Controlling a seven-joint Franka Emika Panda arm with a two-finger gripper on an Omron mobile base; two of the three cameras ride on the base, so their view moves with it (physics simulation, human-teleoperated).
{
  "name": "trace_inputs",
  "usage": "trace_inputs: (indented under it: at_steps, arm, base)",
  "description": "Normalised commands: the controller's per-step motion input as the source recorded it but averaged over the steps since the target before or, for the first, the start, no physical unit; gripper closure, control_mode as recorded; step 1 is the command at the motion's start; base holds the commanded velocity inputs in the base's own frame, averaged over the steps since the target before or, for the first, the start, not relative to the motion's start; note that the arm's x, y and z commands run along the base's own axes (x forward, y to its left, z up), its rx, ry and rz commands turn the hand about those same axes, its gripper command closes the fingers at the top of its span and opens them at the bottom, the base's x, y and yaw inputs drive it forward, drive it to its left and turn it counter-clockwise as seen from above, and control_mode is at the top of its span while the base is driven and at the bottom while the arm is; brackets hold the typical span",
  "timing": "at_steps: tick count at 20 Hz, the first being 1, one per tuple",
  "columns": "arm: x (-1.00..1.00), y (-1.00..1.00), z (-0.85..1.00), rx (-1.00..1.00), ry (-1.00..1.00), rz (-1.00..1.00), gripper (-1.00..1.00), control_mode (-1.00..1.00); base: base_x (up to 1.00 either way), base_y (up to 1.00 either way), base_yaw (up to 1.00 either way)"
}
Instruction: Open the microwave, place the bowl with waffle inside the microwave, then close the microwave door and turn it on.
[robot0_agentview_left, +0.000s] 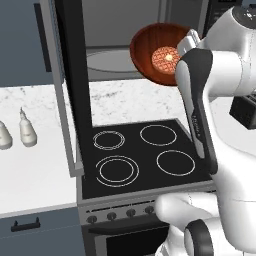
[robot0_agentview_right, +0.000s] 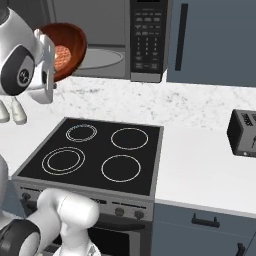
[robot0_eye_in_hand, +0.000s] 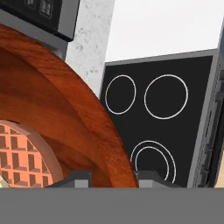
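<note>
While the tool (robot0_eye_in_hand: 111, 177) pinches its rim, the bowl (robot0_agentview_left: 157, 52) carries the waffle (robot0_agentview_left: 165, 58) before the open microwave (robot0_agentview_right: 107, 37).

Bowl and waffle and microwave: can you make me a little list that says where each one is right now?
bowl: up in the air, tipped on its side, in front of the open microwave
waffle: inside the bowl
tool: fingertips on either side of the bowl's rim, holding it
microwave: open, glass turntable showing, nothing inside
microwave door: swung wide open to the left
stove: below the bowl, all four rings bare
toaster: on the counter, far right
</note>
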Motion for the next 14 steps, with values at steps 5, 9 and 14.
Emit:
trace_inputs:
  at_steps: [5,9,14]
  arm:
    - [0.59,0.09,0.41,0.01,0.06,0.02,1.00,-1.00]
    - [0.76,0.29,0.00,0.00,0.00,0.05,1.00,-1.00]
    - [0.82,0.12,-0.14,0.03,0.03,0.04,1.00,-1.00]
  base:
    - [0.00,0.00,0.00]
    - [0.00,0.00,0.00]
    - [0.00,0.00,0.00]
